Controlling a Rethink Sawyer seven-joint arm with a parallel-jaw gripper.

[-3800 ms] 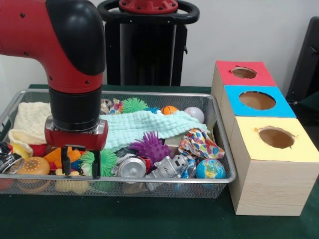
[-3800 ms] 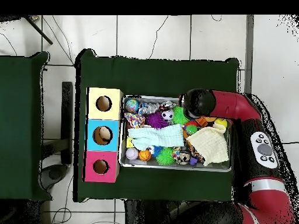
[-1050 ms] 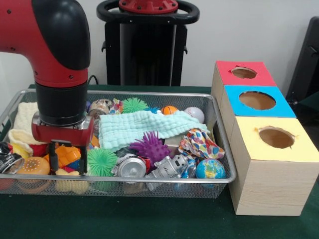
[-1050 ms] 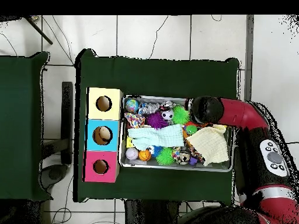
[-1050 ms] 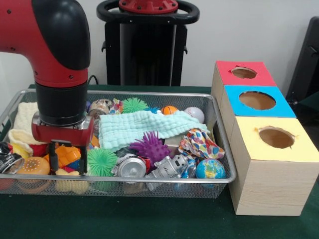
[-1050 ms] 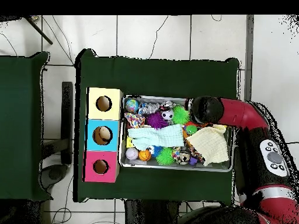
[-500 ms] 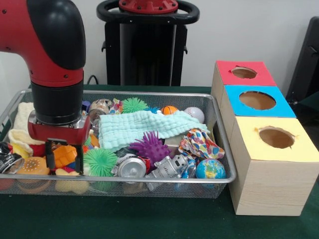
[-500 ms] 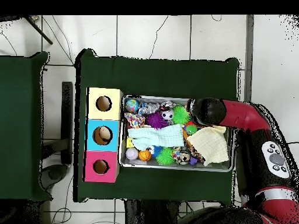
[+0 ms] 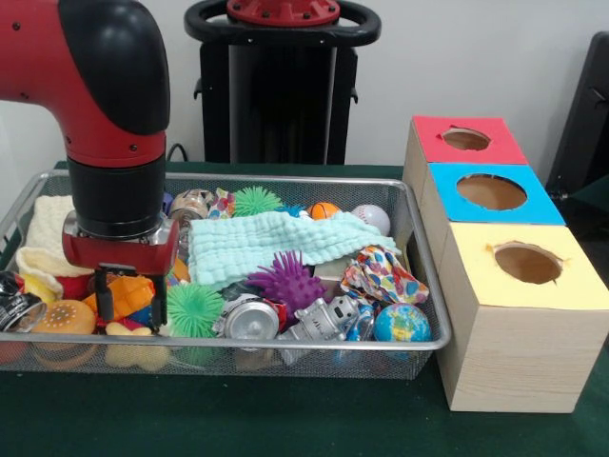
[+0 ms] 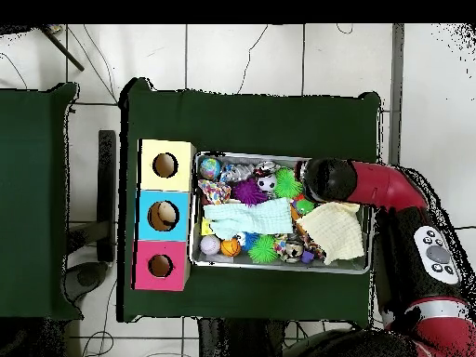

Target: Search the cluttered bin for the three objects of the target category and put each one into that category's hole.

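The silver wire mesh bin [image 9: 285, 344] is full of toys and cloths. It also shows in the overhead view [image 10: 279, 268]. My gripper [image 9: 131, 303] hangs in the bin's left front part, open, with one finger on each side of an orange toy [image 9: 129, 291]. A green spiky ball [image 9: 193, 309] lies just right of it. In the overhead view the arm's wrist [image 10: 325, 178] hides the gripper. Three wooden boxes with round holes stand right of the bin: red top [image 9: 428, 133], blue top [image 9: 447, 190], yellow top [image 9: 571, 286].
The bin also holds a mint cloth [image 9: 266, 238], a cream cloth [image 9: 52, 224], a purple spiky ball [image 9: 285, 279], a silver can [image 9: 250, 320], a globe ball [image 9: 401, 324], a baseball [image 9: 373, 219] and a patterned cloth [image 9: 381, 276]. The pedestal [image 9: 281, 86] stands behind.
Since 3.8 s ago the gripper moved left, from the green spiky ball to the orange toy. In the last half second it shifted slightly right and up, still spread the same width.
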